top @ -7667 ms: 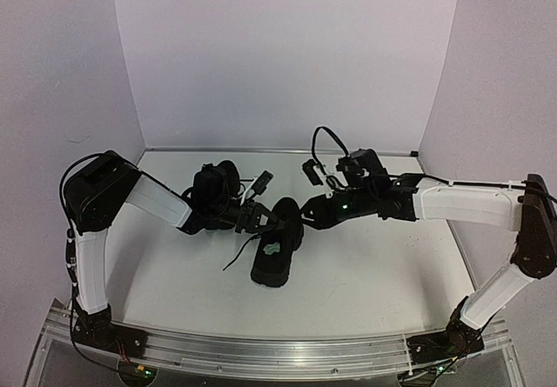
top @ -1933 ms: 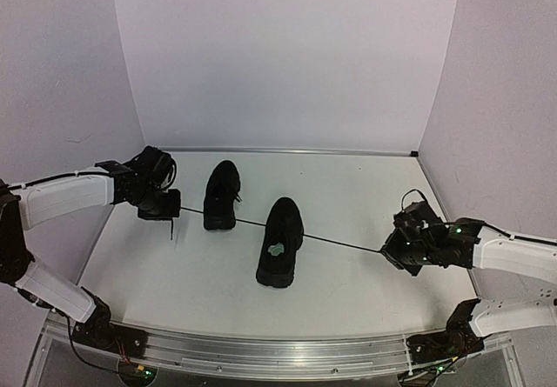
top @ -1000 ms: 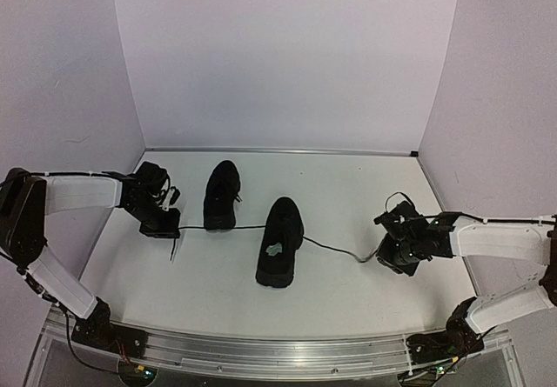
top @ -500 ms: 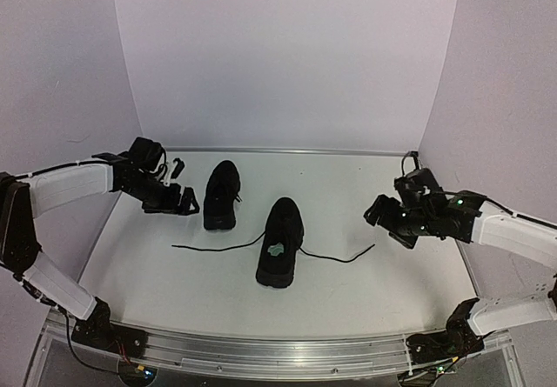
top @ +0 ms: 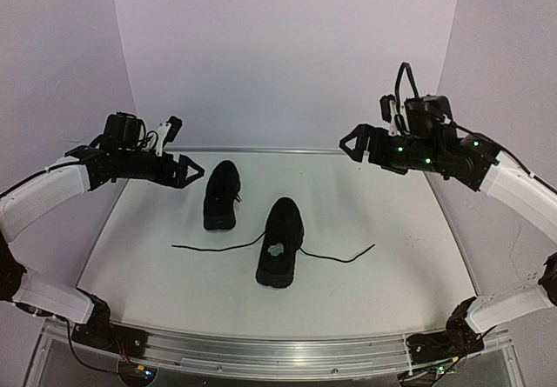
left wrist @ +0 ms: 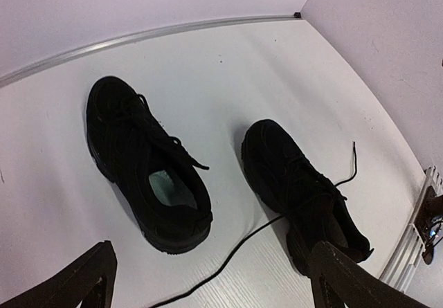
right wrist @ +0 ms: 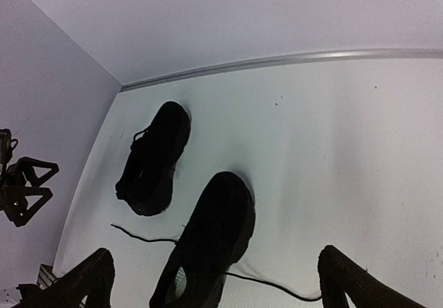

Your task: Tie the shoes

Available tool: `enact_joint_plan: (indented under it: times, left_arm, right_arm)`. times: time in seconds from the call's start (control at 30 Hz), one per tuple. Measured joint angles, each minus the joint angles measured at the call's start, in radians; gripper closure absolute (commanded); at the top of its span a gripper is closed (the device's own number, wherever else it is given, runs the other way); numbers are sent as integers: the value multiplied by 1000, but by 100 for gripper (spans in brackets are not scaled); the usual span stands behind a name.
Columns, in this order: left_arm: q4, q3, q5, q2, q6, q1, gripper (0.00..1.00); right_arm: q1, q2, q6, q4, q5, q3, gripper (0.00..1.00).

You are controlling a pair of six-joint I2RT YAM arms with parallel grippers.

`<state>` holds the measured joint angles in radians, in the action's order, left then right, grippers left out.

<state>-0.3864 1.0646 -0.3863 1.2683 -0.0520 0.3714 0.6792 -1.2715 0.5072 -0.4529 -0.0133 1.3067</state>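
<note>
Left gripper (top: 185,150) and right gripper (top: 365,126): gaping wide, gripping nothing, raised to either side of the shoes (top: 221,197). Loose laces (top: 218,248) sprawled beside them.

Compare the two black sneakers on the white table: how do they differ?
The nearer black low-top sneaker trails long lace ends across the white table on both sides; the farther black low-top sneaker has its laces bunched on top and sits further left. Both stand upright, ungripped.
</note>
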Motion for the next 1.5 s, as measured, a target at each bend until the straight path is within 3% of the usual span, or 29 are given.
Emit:
enact_joint_plan:
  times: [0.17,0.37,0.47,0.87,1.27,1.33,1.5]
  left_arm:
    - [-38,63,-115,104,152,12,0]
    - [-52,-24,-108,173,323,186,1]
    - [-58,-29,-108,230,388,230,6]
    - [-159,183,-31,606,636,274,40]
    - [-217,279,5,762,742,285,63]
    - [-217,284,20,765,758,289,70]
    - [-205,284,64,766,779,304,98]
  right_arm:
    - [-1,-106,-108,8,61,117,2]
    - [-1,-256,-169,-2,195,196,2]
    - [-1,-313,-177,-18,250,207,2]
    - [-82,-370,-129,-39,381,207,2]
    - [-248,-337,-55,4,529,134,2]
    - [-266,-331,-47,12,553,124,2]
    - [-286,-330,-36,28,595,118,2]
